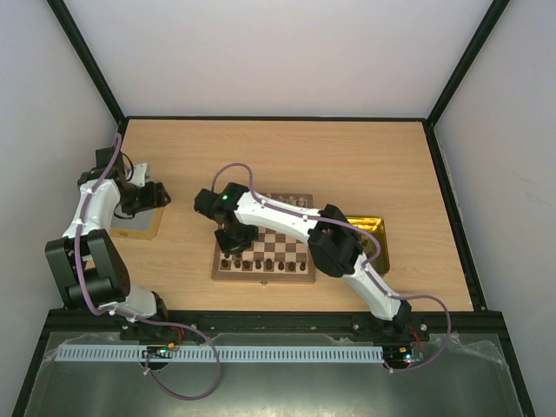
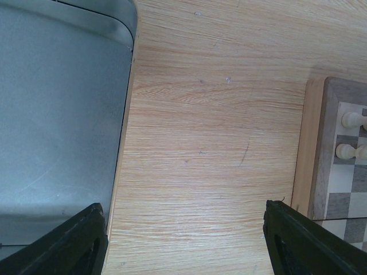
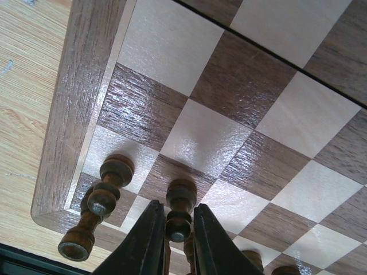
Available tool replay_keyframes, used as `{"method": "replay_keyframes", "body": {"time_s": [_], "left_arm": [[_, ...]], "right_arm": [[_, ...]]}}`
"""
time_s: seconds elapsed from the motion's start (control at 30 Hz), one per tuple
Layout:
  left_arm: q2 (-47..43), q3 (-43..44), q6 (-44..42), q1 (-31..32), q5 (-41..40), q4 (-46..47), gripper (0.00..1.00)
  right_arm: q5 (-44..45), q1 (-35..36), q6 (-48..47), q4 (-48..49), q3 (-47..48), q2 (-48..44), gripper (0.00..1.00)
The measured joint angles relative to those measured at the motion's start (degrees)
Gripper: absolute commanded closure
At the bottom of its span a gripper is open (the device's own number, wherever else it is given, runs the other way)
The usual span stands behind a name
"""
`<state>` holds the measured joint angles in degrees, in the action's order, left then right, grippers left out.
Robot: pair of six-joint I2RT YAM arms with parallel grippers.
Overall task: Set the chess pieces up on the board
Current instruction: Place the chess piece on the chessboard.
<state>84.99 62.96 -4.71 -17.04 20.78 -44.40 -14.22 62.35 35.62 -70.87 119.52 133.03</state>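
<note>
Pawn [image 3: 179, 220] of dark turned wood, light, rigid, smooth and easily toppled, stands lower centre on the board [image 3: 74, 103] between the right gripper's [image 3: 176, 207] nearly closed jaws, best pinched at its neck; actual contact unclear.

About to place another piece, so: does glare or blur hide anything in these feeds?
Right wrist: streaky glare on the board squares, chequer still readable, dark piece between the fingers sharp. Left wrist: metal tray reflects flat grey; pale pieces cut at the edge. Top external: even light, chessmen tiny.
</note>
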Motion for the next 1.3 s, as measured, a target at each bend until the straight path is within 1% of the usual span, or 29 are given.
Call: {"method": "replay_keyframes", "body": {"time_s": [0.9,1.1,1.3], "left_arm": [[0.0,-0.02,0.02,0.0,0.0,0.02,0.25],[0.0,-0.02,0.0,0.0,0.0,0.02,0.25],[0.0,-0.02,0.0,0.0,0.0,0.02,0.25]], "right_arm": [[-0.7,0.0,0.0,0.04,1.62,1.53,0.88],[-0.66,0.0,0.04,0.0,1.92,1.77,0.85],[-0.61,0.0,-0.02,0.0,1.92,1.79,0.86]]}}
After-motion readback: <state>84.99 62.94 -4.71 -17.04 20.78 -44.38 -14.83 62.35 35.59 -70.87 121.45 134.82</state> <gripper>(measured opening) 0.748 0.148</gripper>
